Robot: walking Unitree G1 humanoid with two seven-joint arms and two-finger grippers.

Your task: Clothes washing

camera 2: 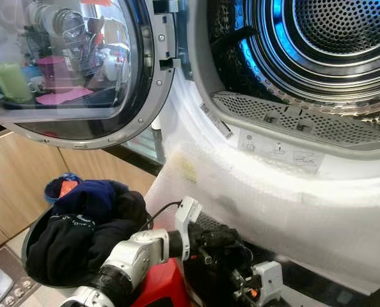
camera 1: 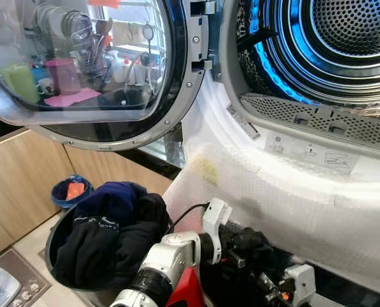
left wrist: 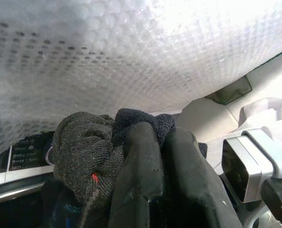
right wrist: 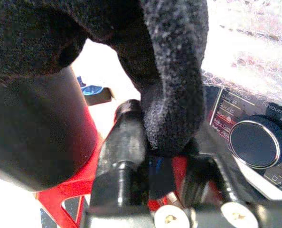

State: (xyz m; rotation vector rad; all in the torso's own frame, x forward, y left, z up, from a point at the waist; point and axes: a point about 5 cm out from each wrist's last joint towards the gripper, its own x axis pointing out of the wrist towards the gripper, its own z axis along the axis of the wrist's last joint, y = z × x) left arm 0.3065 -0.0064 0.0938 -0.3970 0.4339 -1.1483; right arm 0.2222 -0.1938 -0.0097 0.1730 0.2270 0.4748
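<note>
Clearly the dark garment [left wrist: 91, 152] is going to behave as soft, limp knitwear: light, floppy, nothing stiff to brace against, and inclined to droop and snag rather than slip. A pinch into a thick bunched fold is looking like the surest hold, since a thin edge could slide free.

In the left wrist view, the left gripper [left wrist: 160, 142] is closing its two black fingers almost together, and the knitted bundle is bulging out just beyond and beside the fingertips, pressed against them, so it is gripping a fold of the cloth. In the right wrist view, the right gripper [right wrist: 155, 156] is pinching a hanging lobe of the same dark fabric between fingers that are standing well apart, with more cloth draping above.

Seen from the head, both grippers are working low and near, at the centre-right, just below the bubble-wrapped front [camera 1: 292, 198] of the washing machine, whose open drum [camera 1: 343, 45] is sitting high and far to the right. To the near left, a basket [camera 1: 55, 230] is holding more dark clothes [camera 1: 107, 230], beneath the open door [camera 1: 87, 64].
</note>
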